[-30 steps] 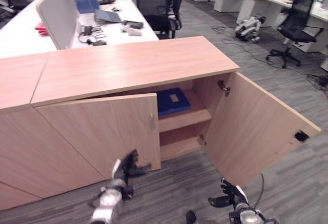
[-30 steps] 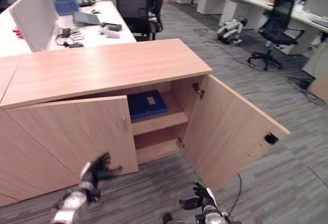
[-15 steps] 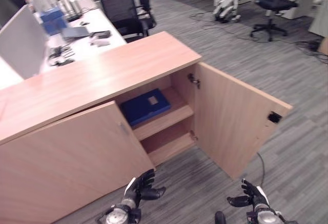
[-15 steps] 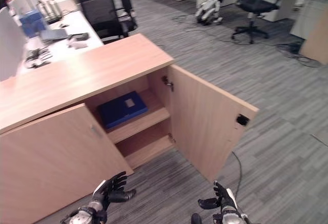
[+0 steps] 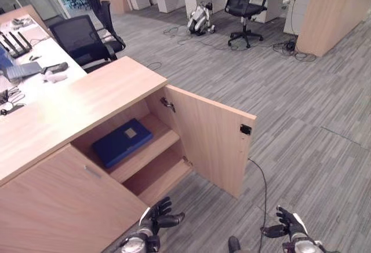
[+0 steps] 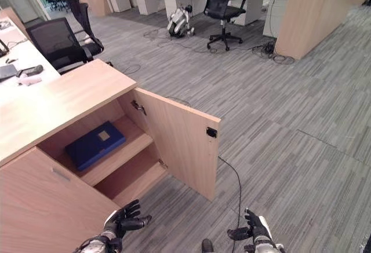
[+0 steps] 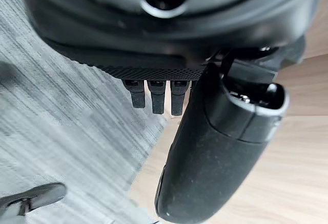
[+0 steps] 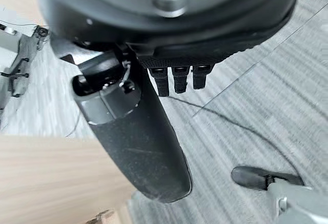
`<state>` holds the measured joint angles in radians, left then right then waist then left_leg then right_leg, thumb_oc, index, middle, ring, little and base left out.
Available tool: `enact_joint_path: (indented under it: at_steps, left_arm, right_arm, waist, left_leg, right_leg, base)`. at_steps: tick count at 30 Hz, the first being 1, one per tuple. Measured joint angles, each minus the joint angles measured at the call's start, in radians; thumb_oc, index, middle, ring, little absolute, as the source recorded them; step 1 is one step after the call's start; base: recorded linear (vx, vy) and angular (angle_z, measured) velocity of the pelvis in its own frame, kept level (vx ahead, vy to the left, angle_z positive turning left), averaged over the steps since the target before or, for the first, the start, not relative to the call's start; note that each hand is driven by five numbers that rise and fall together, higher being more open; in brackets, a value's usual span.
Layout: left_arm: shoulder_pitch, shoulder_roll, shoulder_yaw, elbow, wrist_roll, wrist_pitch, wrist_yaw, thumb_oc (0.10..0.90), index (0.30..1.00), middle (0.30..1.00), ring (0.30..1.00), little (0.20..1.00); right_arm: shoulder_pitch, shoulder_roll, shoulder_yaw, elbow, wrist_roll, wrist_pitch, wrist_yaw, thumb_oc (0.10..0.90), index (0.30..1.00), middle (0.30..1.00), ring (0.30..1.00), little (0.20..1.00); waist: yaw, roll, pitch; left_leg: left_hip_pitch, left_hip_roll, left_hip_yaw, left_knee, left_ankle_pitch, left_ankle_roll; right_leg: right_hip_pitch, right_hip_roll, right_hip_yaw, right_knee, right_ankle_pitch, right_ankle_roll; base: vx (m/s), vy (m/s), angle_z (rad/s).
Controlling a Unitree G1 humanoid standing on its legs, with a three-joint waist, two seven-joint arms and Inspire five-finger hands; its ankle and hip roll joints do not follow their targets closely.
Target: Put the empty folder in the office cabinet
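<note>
Blue flat folder [image 5: 122, 142] lies on the upper shelf of the light wooden office cabinet [image 5: 87, 99], whose right door [image 5: 211, 143] stands open. Left hand [image 5: 155, 216] and right hand [image 5: 288, 225] hang low, fingers relaxed, empty. Judged next: swing that door closed, pushing flat near its free edge

One flat dark-blue folder [image 5: 122, 142] lies in one light wooden office cabinet [image 5: 69, 105] with one open door [image 5: 211, 140]. Three black office chairs [image 5: 243, 1] [image 5: 81, 39] stand on the floor.
</note>
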<state>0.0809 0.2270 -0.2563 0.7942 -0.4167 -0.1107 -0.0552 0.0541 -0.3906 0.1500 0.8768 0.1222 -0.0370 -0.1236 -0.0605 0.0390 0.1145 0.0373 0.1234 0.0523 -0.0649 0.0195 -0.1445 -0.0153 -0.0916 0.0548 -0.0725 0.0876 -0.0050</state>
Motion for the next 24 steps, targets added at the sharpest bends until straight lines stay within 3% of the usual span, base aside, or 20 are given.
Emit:
enact_joint_path:
  at_steps: [2, 4, 5, 6, 7, 10, 14, 19, 24]
  left_arm:
    - [0.01, -0.007, -0.008, 0.016, 0.001, 0.0, -0.002, 0.8, 0.9, 0.9, 0.9, 0.9]
    - [0.016, -0.014, -0.002, 0.037, 0.011, 0.0, 0.002, 0.8, 0.9, 0.9, 0.9, 0.9]
    - [0.027, -0.011, 0.006, 0.029, 0.022, 0.0, 0.001, 0.8, 0.9, 0.9, 0.9, 0.9]
    - [0.034, -0.003, 0.007, 0.018, 0.032, -0.001, 0.0, 0.8, 0.9, 0.9, 0.9, 0.9]
    - [0.044, 0.002, 0.011, 0.01, 0.037, -0.001, -0.002, 0.8, 0.9, 0.9, 0.9, 0.9]
    - [0.077, 0.001, 0.013, 0.011, 0.04, 0.0, -0.011, 0.8, 0.9, 0.9, 0.9, 0.9]
    - [0.074, 0.014, 0.026, 0.01, 0.041, -0.001, -0.023, 0.8, 0.9, 0.9, 0.9, 0.9]
    - [0.057, 0.038, 0.025, 0.01, 0.041, -0.001, -0.023, 0.8, 0.9, 0.9, 0.9, 0.9]
    - [0.059, 0.036, 0.026, 0.011, 0.041, 0.0, -0.021, 0.8, 0.9, 0.9, 0.9, 0.9]
  right_arm:
    - [0.012, -0.007, -0.009, 0.001, 0.009, -0.002, -0.002, 0.8, 0.9, 0.9, 0.9, 0.9]
    - [0.004, -0.006, -0.007, 0.002, 0.025, 0.0, -0.004, 0.8, 0.9, 0.9, 0.9, 0.9]
    - [0.004, -0.006, -0.008, -0.007, 0.039, -0.002, 0.002, 0.8, 0.9, 0.9, 0.9, 0.9]
    - [0.008, -0.004, -0.008, -0.007, 0.041, -0.001, 0.002, 0.8, 0.9, 0.9, 0.9, 0.9]
    - [0.002, -0.013, -0.031, -0.007, 0.049, 0.004, 0.002, 0.8, 0.9, 0.9, 0.9, 0.9]
    - [-0.032, -0.043, -0.1, -0.008, 0.079, 0.004, -0.015, 0.8, 0.9, 0.9, 0.9, 0.9]
    - [-0.162, -0.13, -0.146, -0.04, 0.136, -0.004, -0.066, 0.8, 0.9, 0.9, 0.9, 0.9]
    - [-0.293, -0.148, -0.143, -0.089, 0.159, -0.038, -0.082, 0.8, 0.9, 0.9, 0.9, 0.9]
    - [-0.342, -0.139, -0.068, -0.171, 0.174, -0.028, -0.088, 0.8, 0.9, 0.9, 0.9, 0.9]
  waist:
    - [0.002, 0.047, -0.002]
    - [0.014, 0.102, -0.014]
    - [0.008, 0.1, -0.015]
    - [0.002, 0.088, -0.018]
    - [0.002, 0.073, -0.016]
    - [0.007, 0.079, -0.015]
    - [0.01, 0.056, -0.021]
    - [0.022, 0.013, -0.029]
    - [0.046, 0.012, -0.03]
  left_leg:
    - [0.021, 0.007, 0.027, 0.017, -0.036, 0.062]
    - [0.018, 0.03, 0.039, 0.018, -0.017, 0.074]
    - [0.013, 0.036, 0.054, 0.01, -0.012, 0.081]
    - [0.018, 0.023, 0.053, -0.008, -0.008, 0.082]
    - [0.026, 0.012, 0.06, -0.021, -0.001, 0.079]
    - [0.054, 0.014, 0.083, -0.021, 0.045, 0.08]
    - [0.071, -0.017, 0.081, -0.021, 0.04, 0.079]
    - [0.075, -0.02, 0.071, -0.02, 0.04, 0.08]
    - [0.08, -0.021, 0.063, -0.021, 0.036, 0.08]
  right_leg:
    - [0.032, 0.042, 0.001, -0.02, 0.027, 0.01]
    - [0.033, 0.073, 0.022, -0.003, 0.029, 0.034]
    - [-0.01, 0.075, 0.013, 0.107, -0.007, 0.053]
    - [-0.008, 0.062, 0.013, 0.14, -0.042, 0.062]
    - [0.016, 0.047, 0.013, 0.085, -0.049, 0.053]
    - [0.095, 0.041, 0.018, -0.008, -0.007, 0.067]
    - [0.113, 0.009, 0.009, -0.023, 0.002, 0.096]
    - [0.127, 0.005, -0.011, -0.023, -0.002, 0.104]
    - [0.134, 0.004, -0.019, -0.023, -0.008, 0.102]
  base:
    - [0.05, 0.042, -0.48]
    - [0.02, 0.019, -0.52]
    - [0.01, 0.023, -0.27]
    - [-0.01, 0.042, 0.0]
    - [0.01, 0.052, 0.11]
    - [0.01, 0.027, -0.09]
    - [-0.01, 0.05, 0.07]
    - [0.01, 0.029, 0.1]
    - [0.0, 0.001, 0.02]
